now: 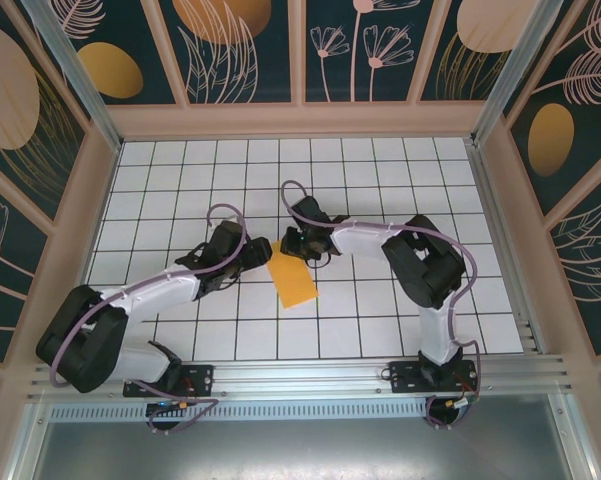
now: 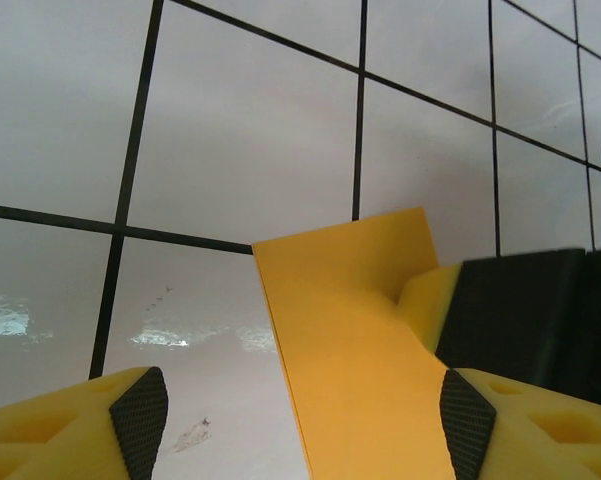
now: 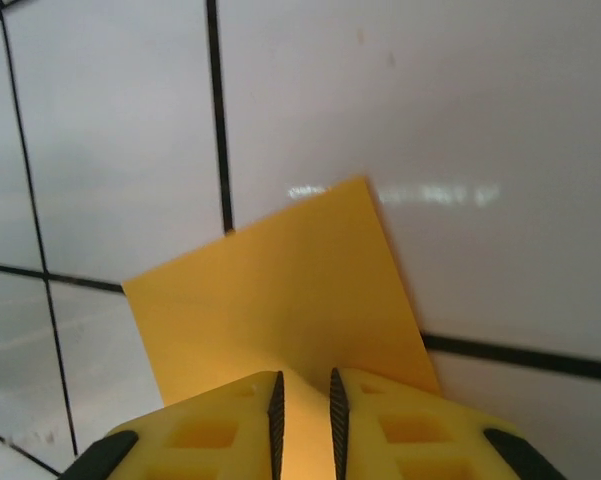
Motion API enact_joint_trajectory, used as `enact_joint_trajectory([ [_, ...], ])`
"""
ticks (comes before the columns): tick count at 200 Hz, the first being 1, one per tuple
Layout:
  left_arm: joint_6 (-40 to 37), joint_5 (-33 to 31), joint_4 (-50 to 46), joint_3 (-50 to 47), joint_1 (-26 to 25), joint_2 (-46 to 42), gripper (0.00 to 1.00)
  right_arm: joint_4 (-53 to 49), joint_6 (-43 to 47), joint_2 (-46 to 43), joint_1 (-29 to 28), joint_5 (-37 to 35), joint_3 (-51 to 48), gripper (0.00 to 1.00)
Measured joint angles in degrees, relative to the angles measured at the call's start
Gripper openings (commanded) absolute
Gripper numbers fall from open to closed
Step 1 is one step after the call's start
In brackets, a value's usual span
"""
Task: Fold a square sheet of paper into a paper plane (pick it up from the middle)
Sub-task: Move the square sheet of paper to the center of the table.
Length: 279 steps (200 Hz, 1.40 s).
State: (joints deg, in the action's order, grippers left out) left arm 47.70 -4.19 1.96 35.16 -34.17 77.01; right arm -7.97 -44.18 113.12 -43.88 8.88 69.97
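The square sheet of paper (image 1: 296,282), orange-yellow and folded into a narrow rectangle, lies flat on the white tiled table (image 1: 380,180) in the middle. My right gripper (image 1: 288,243) is at its far end. In the right wrist view the right gripper (image 3: 305,400) has its pads close together, with the paper (image 3: 280,290) lying flat beneath them. My left gripper (image 1: 262,255) is just left of that same end. In the left wrist view it (image 2: 303,415) stands open low over the paper (image 2: 350,330), and a right finger (image 2: 430,300) presses the paper's edge.
Wooden frame walls with dark leaf panels (image 1: 240,50) close in the table on three sides. A metal rail (image 1: 310,375) carrying both arm bases runs along the near edge. Black grid lines cross the tiles around the paper.
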Motion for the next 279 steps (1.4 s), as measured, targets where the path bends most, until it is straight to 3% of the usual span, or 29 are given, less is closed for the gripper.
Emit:
enact_joint_trajectory([
  [37,2.0,-1.1,0.0,-2.8,0.0,-5.5,0.84,-3.6,4.0,-3.1,0.0,-3.4,1.6,0.42],
  [85,6.0,-2.0,0.0,-7.6,0.1,-9.8,0.92,-9.9,13.5,-3.4,-0.2,-5.0,3.9,0.38],
  [139,9.3,-2.1,-0.3,-10.5,0.4,-13.2,0.95,-12.7,18.0,6.3,-1.8,-5.0,14.2,0.37],
  [207,9.3,1.6,-0.1,-10.5,0.4,-12.8,0.93,-12.0,12.3,8.9,0.5,-8.1,15.1,0.35],
  [241,8.0,4.7,1.2,-10.5,0.4,-11.0,0.92,-10.9,6.6,7.0,2.3,-11.7,12.4,0.36],
  [279,7.4,9.2,4.2,-9.9,0.4,-7.4,0.89,-12.7,5.9,3.8,3.0,-13.2,11.8,0.39],
])
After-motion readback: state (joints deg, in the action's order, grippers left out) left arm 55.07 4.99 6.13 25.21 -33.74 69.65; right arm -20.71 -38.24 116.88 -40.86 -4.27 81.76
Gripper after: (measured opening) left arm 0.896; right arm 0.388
